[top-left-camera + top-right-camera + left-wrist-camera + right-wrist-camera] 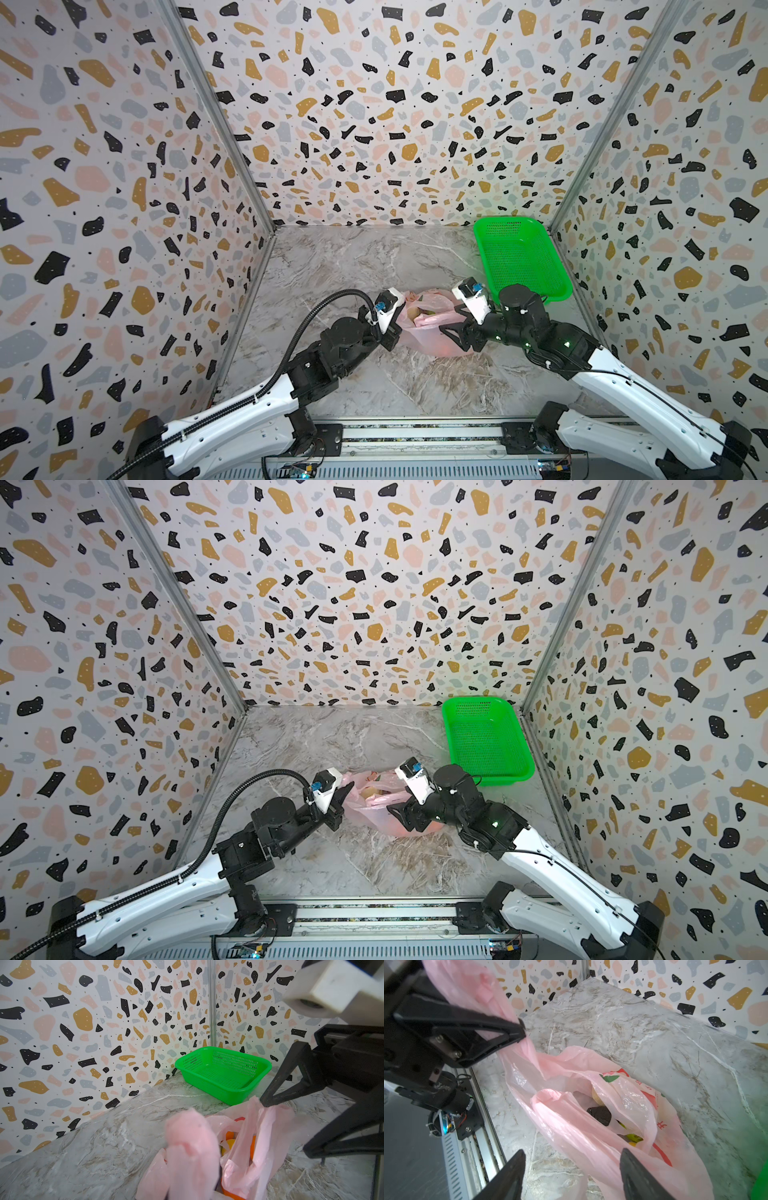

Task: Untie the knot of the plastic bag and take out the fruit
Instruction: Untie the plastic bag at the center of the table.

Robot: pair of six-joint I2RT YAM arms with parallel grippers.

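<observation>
The pink plastic bag [428, 332] [374, 812] lies on the marble table between both arms, and its mouth gapes open [581, 1136]. No knot shows in any view. Inside I see fruit: a dark avocado [600, 1114], a banana tip [632, 1138], a pale piece [598, 1095] and orange tangerines [229, 1135]. My left gripper [405, 311] [521, 1030] is shut on a stretched strip of the bag's rim. In the left wrist view, blurred pink plastic [191, 1147] hides its jaws. My right gripper [572, 1157] [451, 322] hangs open over the bag's near rim and grips nothing.
A bright green perforated basket [519, 257] [486, 737] [223, 1076] stands empty at the back right corner, just behind the right arm. Patterned walls close in the table on three sides. A metal rail [415, 436] runs along the front edge.
</observation>
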